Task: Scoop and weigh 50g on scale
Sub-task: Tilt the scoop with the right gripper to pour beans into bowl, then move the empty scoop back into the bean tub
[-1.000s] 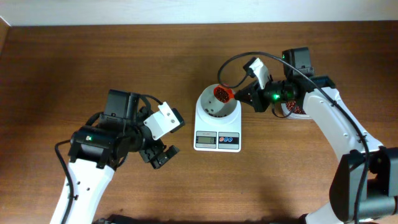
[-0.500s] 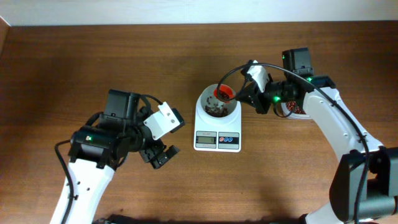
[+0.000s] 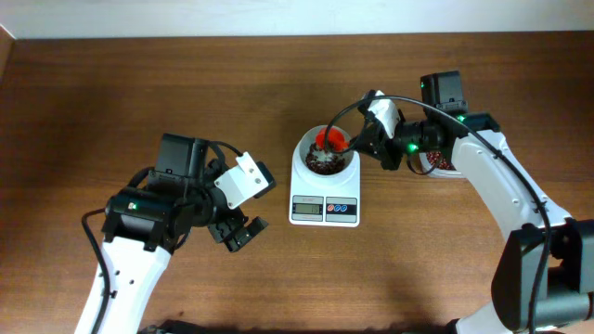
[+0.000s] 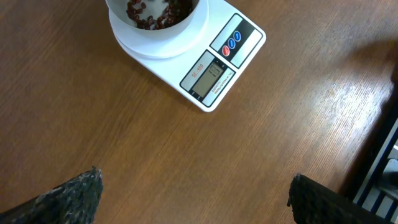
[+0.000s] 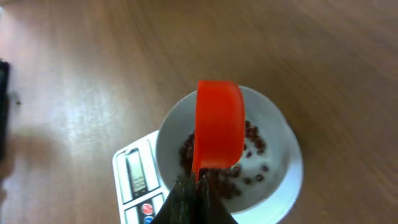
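The white scale stands mid-table with a round white bowl on its platform. Red beans lie in the bowl. My right gripper is shut on the handle of a red scoop, which is tipped mouth-down over the bowl. The right wrist view shows the scoop's red back above the beans and the bowl's rim. My left gripper hovers open and empty over bare wood to the left of the scale, its fingertips wide apart.
A clear tub of red beans sits behind my right forearm, mostly hidden. The table's back edge meets a white wall. In the left wrist view a dark frame runs along the right side.
The right gripper has rolled the scoop over above the bowl. Beans that were in the scoop now lie in the bowl. The left arm has not moved.
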Controlling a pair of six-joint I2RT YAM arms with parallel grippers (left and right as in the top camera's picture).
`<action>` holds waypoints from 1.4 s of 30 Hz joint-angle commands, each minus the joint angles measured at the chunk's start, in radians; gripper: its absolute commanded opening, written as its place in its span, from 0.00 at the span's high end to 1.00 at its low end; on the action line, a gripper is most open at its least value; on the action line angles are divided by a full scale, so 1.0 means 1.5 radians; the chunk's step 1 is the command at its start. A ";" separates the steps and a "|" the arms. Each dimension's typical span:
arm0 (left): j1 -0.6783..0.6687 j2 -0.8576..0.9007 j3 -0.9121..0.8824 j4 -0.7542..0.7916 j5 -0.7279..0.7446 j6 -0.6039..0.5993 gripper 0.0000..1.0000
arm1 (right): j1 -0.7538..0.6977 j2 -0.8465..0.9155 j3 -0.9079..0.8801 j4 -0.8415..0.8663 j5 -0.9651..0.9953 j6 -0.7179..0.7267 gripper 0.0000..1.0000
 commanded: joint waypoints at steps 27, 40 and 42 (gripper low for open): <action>0.003 -0.009 0.005 0.002 0.000 0.008 0.01 | 0.034 -0.002 0.003 0.027 0.028 0.011 0.96; 0.003 -0.009 0.005 0.001 0.000 0.008 0.01 | -0.053 -0.133 0.059 -0.047 -0.047 0.086 0.96; 0.003 -0.009 0.005 0.001 0.000 0.008 0.01 | -0.107 -0.196 0.059 -0.114 -0.036 0.086 0.96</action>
